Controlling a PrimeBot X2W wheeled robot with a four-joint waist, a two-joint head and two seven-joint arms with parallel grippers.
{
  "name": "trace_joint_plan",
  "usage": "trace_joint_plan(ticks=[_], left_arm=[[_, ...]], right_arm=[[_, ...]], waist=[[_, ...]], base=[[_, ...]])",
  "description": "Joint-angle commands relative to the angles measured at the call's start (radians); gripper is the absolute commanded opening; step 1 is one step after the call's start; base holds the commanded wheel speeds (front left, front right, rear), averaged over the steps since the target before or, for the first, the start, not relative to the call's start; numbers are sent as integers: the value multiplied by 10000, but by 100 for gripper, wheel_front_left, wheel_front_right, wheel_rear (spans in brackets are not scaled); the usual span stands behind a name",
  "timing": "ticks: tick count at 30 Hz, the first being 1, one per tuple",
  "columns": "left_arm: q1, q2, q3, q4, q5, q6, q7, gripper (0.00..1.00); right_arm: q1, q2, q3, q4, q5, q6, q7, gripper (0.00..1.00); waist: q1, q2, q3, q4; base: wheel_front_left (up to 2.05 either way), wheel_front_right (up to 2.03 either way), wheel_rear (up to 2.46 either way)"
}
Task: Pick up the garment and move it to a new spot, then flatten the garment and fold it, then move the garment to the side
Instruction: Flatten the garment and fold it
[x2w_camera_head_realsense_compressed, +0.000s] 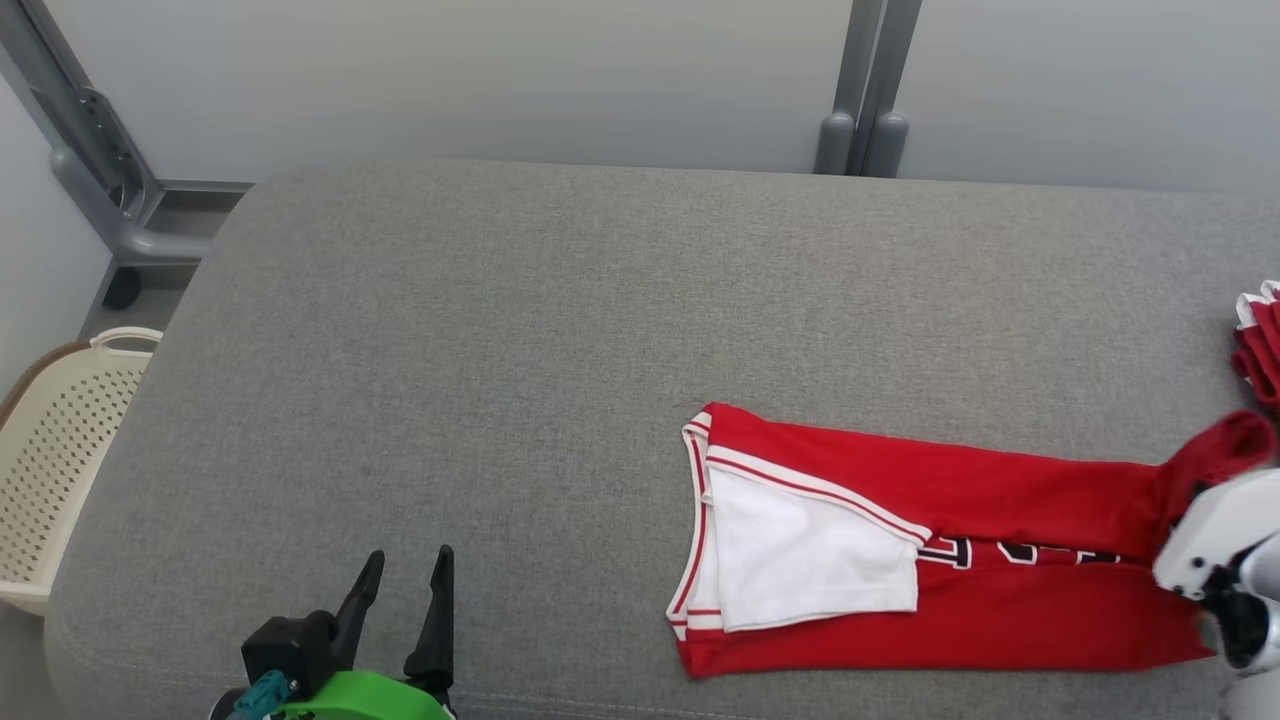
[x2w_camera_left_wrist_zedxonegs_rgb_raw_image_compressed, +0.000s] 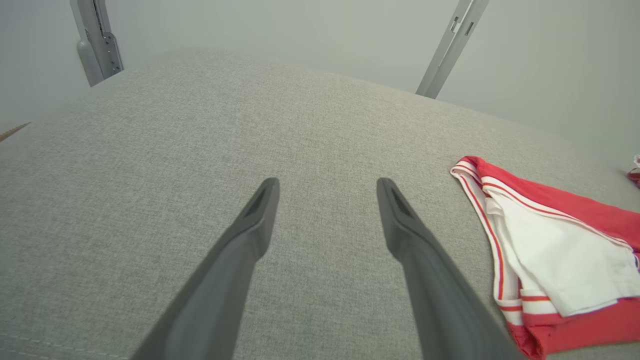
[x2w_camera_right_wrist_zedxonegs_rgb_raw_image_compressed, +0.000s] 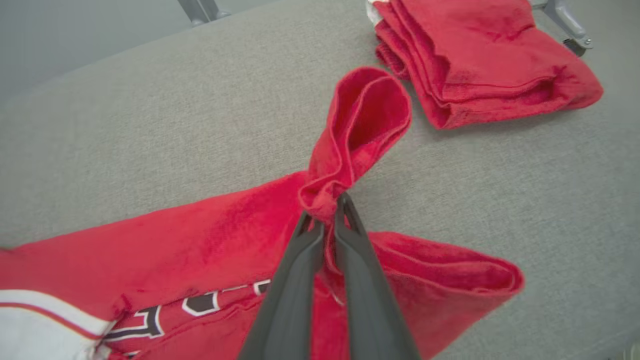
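The garment (x2w_camera_head_realsense_compressed: 960, 560) is a red jersey with white trim and dark lettering, folded into a long strip on the grey cushion (x2w_camera_head_realsense_compressed: 560, 330) at the right front. Its white inner side (x2w_camera_left_wrist_zedxonegs_rgb_raw_image_compressed: 560, 260) is turned up at the left end. My right gripper (x2w_camera_right_wrist_zedxonegs_rgb_raw_image_compressed: 325, 220) is shut on a bunched red fold (x2w_camera_right_wrist_zedxonegs_rgb_raw_image_compressed: 360, 125) at the garment's right end, lifting it off the cushion. In the head view the right wrist (x2w_camera_head_realsense_compressed: 1215, 550) covers that end. My left gripper (x2w_camera_head_realsense_compressed: 405, 575) stands open over bare cushion at the front left, well left of the garment (x2w_camera_left_wrist_zedxonegs_rgb_raw_image_compressed: 575, 235), with nothing between its fingers (x2w_camera_left_wrist_zedxonegs_rgb_raw_image_compressed: 260, 210).
A second red garment (x2w_camera_right_wrist_zedxonegs_rgb_raw_image_compressed: 480, 55) lies folded at the cushion's far right edge (x2w_camera_head_realsense_compressed: 1260, 340). A cream perforated basket (x2w_camera_head_realsense_compressed: 60, 450) stands on the floor beyond the cushion's left edge. Grey metal posts (x2w_camera_head_realsense_compressed: 865, 90) rise behind the cushion against a pale wall.
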Motion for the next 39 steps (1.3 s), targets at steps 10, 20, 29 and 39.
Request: trace_joint_plan(ticks=[10,20,29,39], left_arm=[[-201,53,107,-39,-2,-29,-46,100],[-220,40,-95,20,-8,-32,-46,100],[-248,38,-181,48,-28,-32,-47,100],[-285,-5,-345,170,-130,-33,-47,100]], right_arm=[[121,-30,4269,386,2430,-10,395,0],[-830,-18,6727,1922,3863,-9,-426,0],[-1793,-22,7976,3501,4691,-9,-1259,0],[-2704,-19,9095,4977,5539,-9,-1969,0]], waist=[[0,0,19,-2],[0,0,28,323],[0,0,74,556],[0,0,66,766]], base=[[0,0,0],[0,0,0],[0,0,0],[0,0,0]])
